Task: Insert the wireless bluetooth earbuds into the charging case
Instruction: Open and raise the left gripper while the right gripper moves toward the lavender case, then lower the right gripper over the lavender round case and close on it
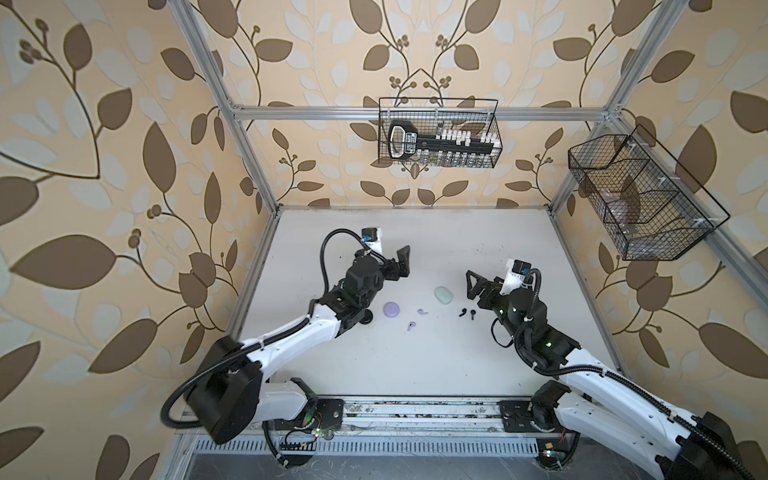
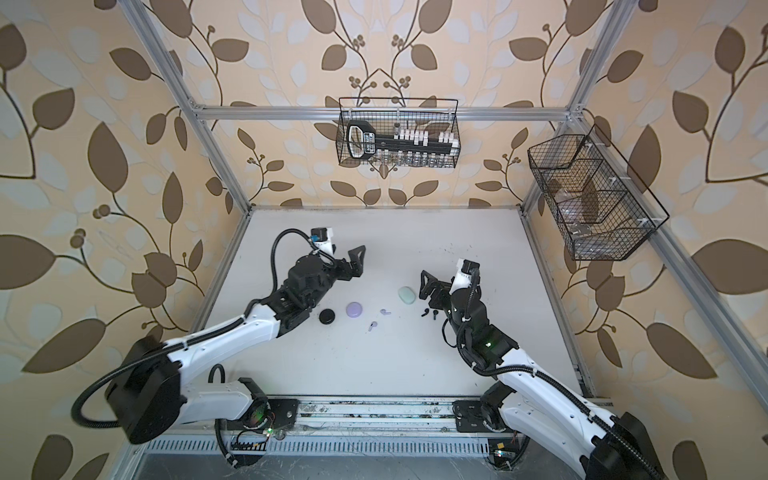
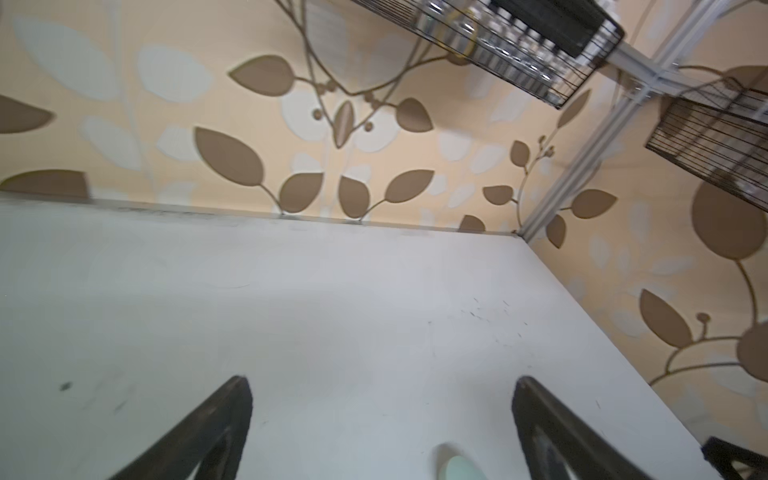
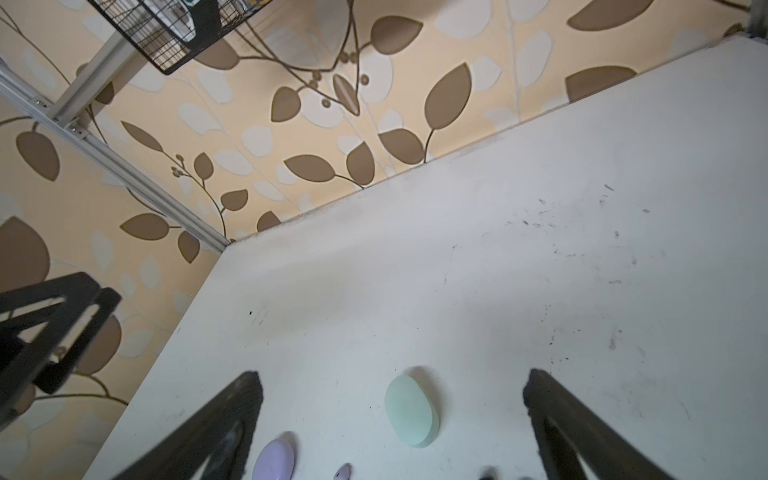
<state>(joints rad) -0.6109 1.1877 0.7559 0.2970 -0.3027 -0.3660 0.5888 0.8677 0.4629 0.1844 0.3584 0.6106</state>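
Black earbuds (image 1: 468, 312) near right tool (image 1: 471, 286)

Left arm (image 1: 286, 334) hides a bit of black case (image 1: 368, 319) in a top view; left wrist view crops mint case (image 3: 459, 468)

Matt white table (image 1: 415, 365), smooth but pretty scuffed with dark specks, backed by embossed-looking wallpaper (image 1: 104, 166) and a pale brushed-metal frame (image 1: 332, 112). Smooth satiny plastic on the mint case (image 4: 411, 411) and lavender case (image 1: 392, 309); lavender earbuds (image 1: 423, 311) and black earbuds (image 1: 462, 312) too tiny to call beyond plastic. Thin black wire for the baskets (image 1: 594, 162), plus glossy white shells and matt black joints on the arms (image 1: 291, 332).
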